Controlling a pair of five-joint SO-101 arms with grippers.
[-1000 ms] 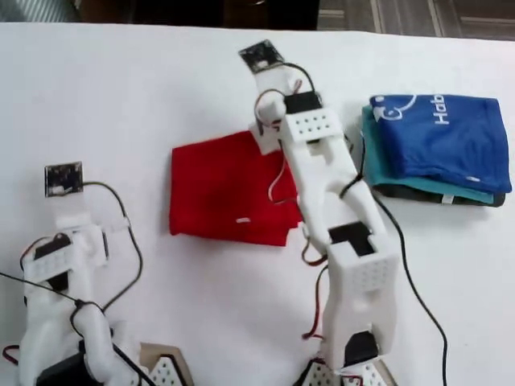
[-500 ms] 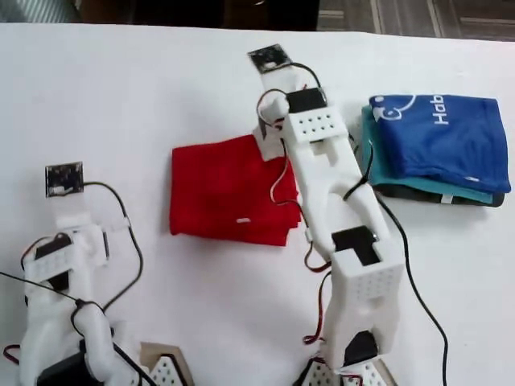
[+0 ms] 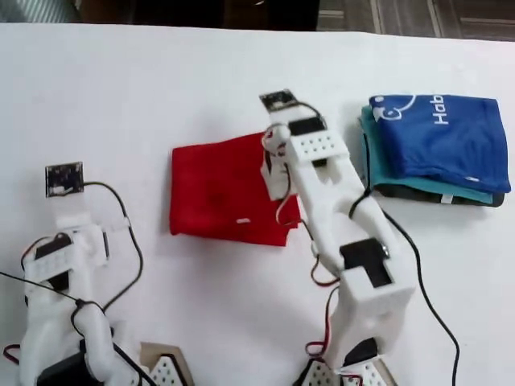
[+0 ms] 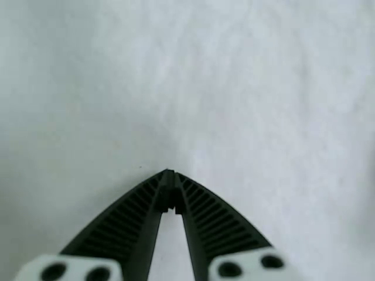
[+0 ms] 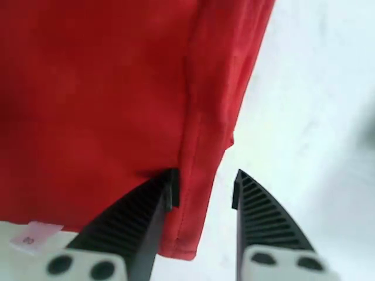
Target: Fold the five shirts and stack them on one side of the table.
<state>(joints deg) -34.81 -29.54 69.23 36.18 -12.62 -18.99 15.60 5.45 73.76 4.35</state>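
A folded red shirt (image 3: 217, 193) lies flat at the table's middle. My right gripper (image 3: 273, 170) hangs over its right-hand edge. In the right wrist view the red shirt (image 5: 99, 88) has its folded hem running between the fingers of my right gripper (image 5: 205, 188), which stands open. One black fingertip (image 5: 170, 187) is over the cloth, the other over bare table. A folded blue shirt (image 3: 442, 137) tops a stack on the right, with a teal shirt (image 3: 418, 186) and a dark one under it. My left gripper (image 4: 169, 178) is shut on nothing above the white table.
The left arm (image 3: 60, 257) sits drawn back at the near left corner, with cables looped beside it. The white table (image 3: 145, 80) stretches bare across the far side and the left. The stack lies close to the right edge.
My right arm has drawn back toward the near side, its wrist sliding along the red shirt's right edge. The shirt and the left arm have stayed put.
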